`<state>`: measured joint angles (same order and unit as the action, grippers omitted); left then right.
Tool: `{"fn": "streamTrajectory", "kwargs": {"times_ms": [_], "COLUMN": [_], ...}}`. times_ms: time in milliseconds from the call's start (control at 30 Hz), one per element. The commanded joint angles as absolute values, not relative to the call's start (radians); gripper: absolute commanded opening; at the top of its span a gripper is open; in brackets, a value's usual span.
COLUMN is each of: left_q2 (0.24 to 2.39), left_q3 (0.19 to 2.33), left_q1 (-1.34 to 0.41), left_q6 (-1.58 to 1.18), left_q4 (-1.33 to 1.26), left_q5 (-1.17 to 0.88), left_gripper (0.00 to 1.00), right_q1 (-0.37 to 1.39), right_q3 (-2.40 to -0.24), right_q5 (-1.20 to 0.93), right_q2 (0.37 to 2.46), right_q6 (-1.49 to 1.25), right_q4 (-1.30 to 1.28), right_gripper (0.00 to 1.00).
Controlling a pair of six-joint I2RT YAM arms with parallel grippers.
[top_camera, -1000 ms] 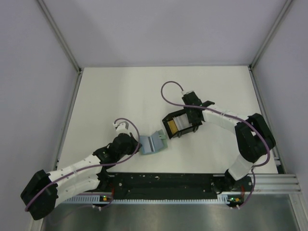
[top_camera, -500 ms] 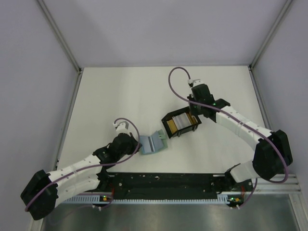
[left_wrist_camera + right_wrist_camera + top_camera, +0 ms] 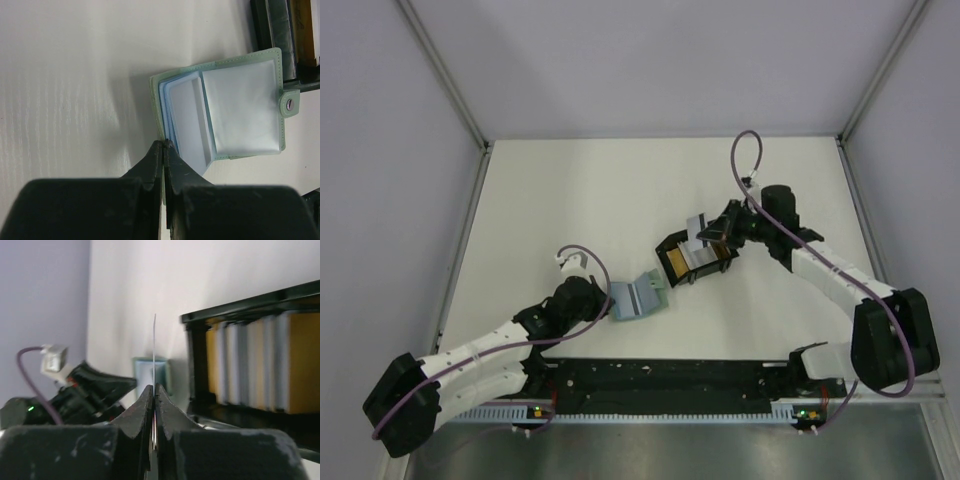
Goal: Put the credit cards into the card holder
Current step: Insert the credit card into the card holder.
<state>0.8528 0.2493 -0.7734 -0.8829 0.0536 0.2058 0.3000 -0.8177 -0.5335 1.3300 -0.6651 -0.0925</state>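
Observation:
The sage-green card holder (image 3: pixel 638 296) lies open on the table, its pale blue slotted inside (image 3: pixel 225 115) facing up. My left gripper (image 3: pixel 611 303) is shut on the holder's near left edge (image 3: pixel 164 145). My right gripper (image 3: pixel 713 236) hangs above the black box and is shut on a pale grey-white credit card (image 3: pixel 698 225) with a dark stripe. In the right wrist view that card (image 3: pixel 154 340) shows edge-on as a thin line rising from the gripper (image 3: pixel 154 388), with the card holder (image 3: pixel 152 371) blurred beyond it. More credit cards (image 3: pixel 700 258), yellow-orange and white, stand in the box.
The black open box (image 3: pixel 676 245) stands just right of the card holder, its wall (image 3: pixel 195 360) close beside the held card. My left arm (image 3: pixel 75 390) lies beyond the holder in the right wrist view. White enclosure walls and rails border the table.
My right gripper has risen out of the black box and tilted, now carrying the grey-white card. The left gripper and card holder have not moved.

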Motion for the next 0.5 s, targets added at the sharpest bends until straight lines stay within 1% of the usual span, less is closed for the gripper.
{"fn": "streamTrajectory", "kwargs": {"times_ms": [0, 167, 267, 467], "left_q2": [0.842, 0.842, 0.842, 0.841], "left_q3": [0.262, 0.259, 0.258, 0.265], "left_q1": [-0.770, -0.770, -0.770, -0.770], "left_q6": [-0.868, -0.868, -0.867, -0.864], "left_q4": [0.014, 0.009, 0.009, 0.009], "left_q5": [0.206, 0.204, 0.207, 0.212], "left_gripper": [0.00, 0.00, 0.00, 0.00], "right_q1": [0.296, 0.298, 0.299, 0.362], "right_q3": [-0.718, -0.611, -0.565, -0.591], "right_q5": [-0.865, -0.920, -0.971, -1.104], "right_q2": [1.264, 1.220, 1.221, 1.246], "right_q6": [-1.032, -1.279, -1.414, -1.406], "right_q4": [0.331, 0.567, 0.798, 0.965], "right_gripper": [0.00, 0.00, 0.00, 0.00]}}
